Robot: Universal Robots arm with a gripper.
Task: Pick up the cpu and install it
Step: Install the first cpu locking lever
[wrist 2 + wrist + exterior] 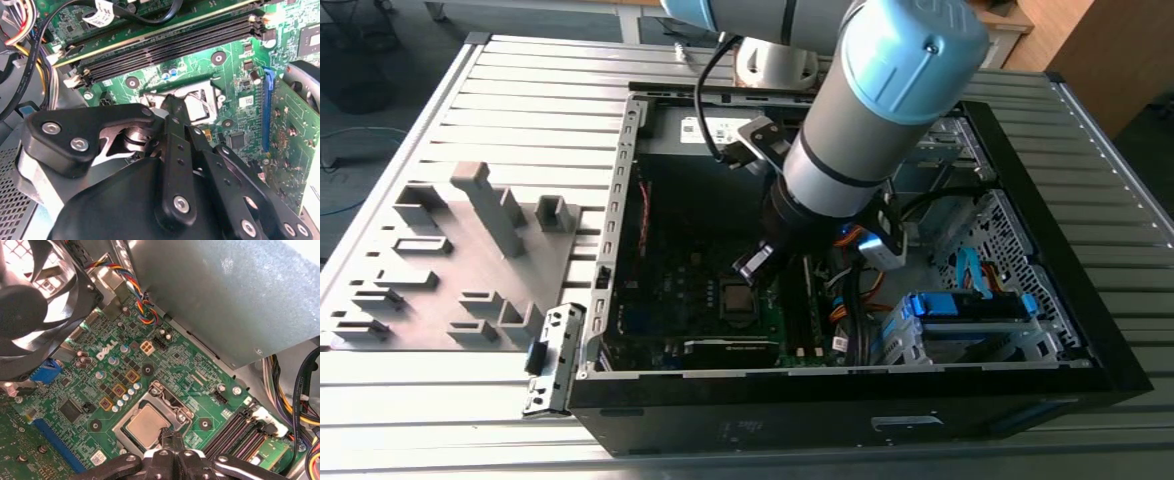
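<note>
A slatted metal table (507,90) carries an open computer case (854,400) and what looks like a grey fixture block (454,260).

One high outside camera, two close cameras on the arm.

The exterior view looks down at a slant from above the slatted table (480,100), taking in the whole open computer case (1067,330) and the arm (881,110) reaching into it. Both wrist views sit close above the green motherboard (165,360), looking past the gripper (170,442) from opposing sides; they share the cpu socket (192,97) and the black memory slots (170,47).
</note>
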